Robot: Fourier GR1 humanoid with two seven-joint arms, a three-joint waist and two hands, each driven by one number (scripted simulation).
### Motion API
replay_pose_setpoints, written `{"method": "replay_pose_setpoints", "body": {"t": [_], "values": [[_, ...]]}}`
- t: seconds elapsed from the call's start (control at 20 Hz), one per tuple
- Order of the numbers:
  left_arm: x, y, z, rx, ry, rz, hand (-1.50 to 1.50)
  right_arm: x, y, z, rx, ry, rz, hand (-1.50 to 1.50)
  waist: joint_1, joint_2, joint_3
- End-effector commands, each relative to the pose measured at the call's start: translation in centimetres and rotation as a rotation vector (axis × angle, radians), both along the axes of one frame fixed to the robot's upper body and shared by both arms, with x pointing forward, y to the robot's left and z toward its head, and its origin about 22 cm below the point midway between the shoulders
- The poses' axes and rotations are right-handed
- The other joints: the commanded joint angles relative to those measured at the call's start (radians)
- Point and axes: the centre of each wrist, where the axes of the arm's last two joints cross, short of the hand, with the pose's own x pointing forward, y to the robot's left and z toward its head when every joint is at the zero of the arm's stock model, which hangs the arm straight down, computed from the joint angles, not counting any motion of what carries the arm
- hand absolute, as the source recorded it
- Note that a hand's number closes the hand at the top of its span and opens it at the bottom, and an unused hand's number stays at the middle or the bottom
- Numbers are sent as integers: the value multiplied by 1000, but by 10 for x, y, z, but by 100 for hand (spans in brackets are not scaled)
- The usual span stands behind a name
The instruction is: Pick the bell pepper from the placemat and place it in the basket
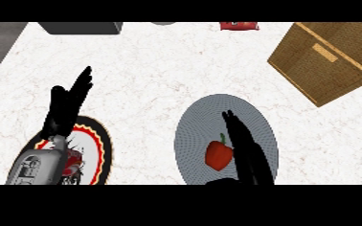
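Two black hands come in from the lower edge: the right hand (245, 148) lies over the grey round placemat (201, 124) with its fingers straight and open, just beside and to the right of the red bell pepper (218, 154), which rests on the placemat unheld, while the left hand (67, 106) shows at the left, open with fingers up, above a round plate (99, 146) with a red, yellow and black rim. Farther off on the white marble counter (163, 67), the brown woven basket (322, 60) sits at the upper right, well apart from the pepper, and along the far edge are a dark grey box (81, 27) and a small red object (239, 26).
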Motion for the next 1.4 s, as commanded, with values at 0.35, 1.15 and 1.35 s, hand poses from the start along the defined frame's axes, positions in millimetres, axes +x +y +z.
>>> {"method": "replay_pose_setpoints", "body": {"t": [0.35,1.15,1.35], "values": [[-4,3,-4,10,0,12,0,-6,10,-29,-84,-36,46,150,0,0,0],[14,-5,1,1,-12,-28,0,69,-52,-2,-717,1,637,150,24,4,-1],[-6,4,-3,-2,-2,10,0,75,-44,23,-724,-147,693,150,7,-2,0]]}}
